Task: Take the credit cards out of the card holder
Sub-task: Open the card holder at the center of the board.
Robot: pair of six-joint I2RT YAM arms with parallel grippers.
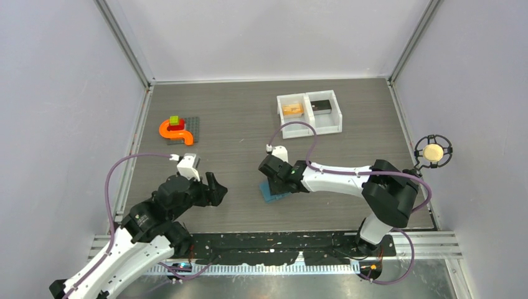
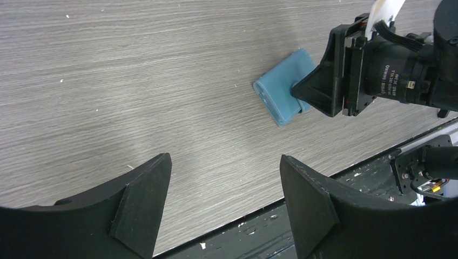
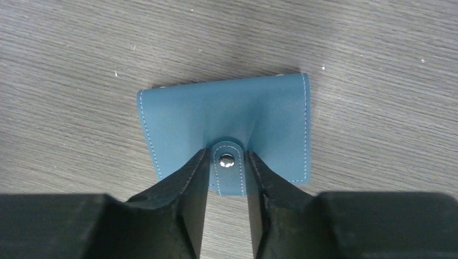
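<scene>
The card holder [image 3: 227, 110] is a light-blue wallet lying folded shut on the table, with its snap tab [image 3: 228, 172] pointing at my right gripper. My right gripper [image 3: 227, 155] is down on it, its two fingers pressed close against both sides of the tab. The wallet also shows in the top view [image 1: 272, 194] and the left wrist view [image 2: 278, 89]. The orange-yellow card [image 1: 292, 108] and the dark card [image 1: 321, 105] lie in the white tray [image 1: 309, 128]. My left gripper [image 2: 224, 162] is open and empty, left of the wallet.
An orange curved toy piece [image 1: 172, 132] with small bricks sits on a grey plate [image 1: 190, 128] at the far left. A round yellow object on a black mount [image 1: 433, 152] stands at the right edge. The table's front edge and metal rail [image 2: 302, 216] lie just below the left gripper.
</scene>
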